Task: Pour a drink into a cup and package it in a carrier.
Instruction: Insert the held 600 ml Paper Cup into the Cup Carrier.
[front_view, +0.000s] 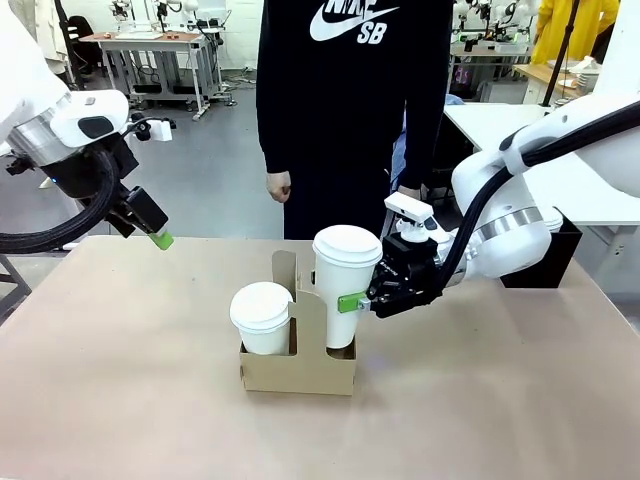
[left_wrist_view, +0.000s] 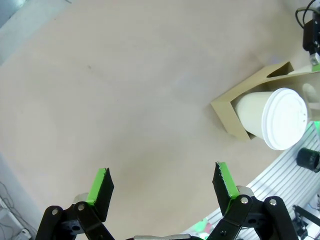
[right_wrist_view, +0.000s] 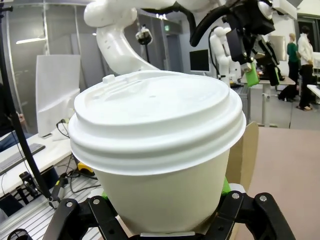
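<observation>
Lab floor beyond my tan table.
At 11 o'clock I see a metal-legged workbench on grey floor; at 1 o'clock a white bench, a wooden desk behind it. Right wrist view gives me a dark monitor and a grey wall.

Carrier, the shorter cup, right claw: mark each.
carrier (front_view: 300, 375), front view, on its near cardboard wall.
shorter cup (front_view: 262, 305), front view, on its white lid, in the left pocket.
right claw (front_view: 362, 300), front view, between the fingertips, shut on the taller cup (front_view: 346, 262).
</observation>
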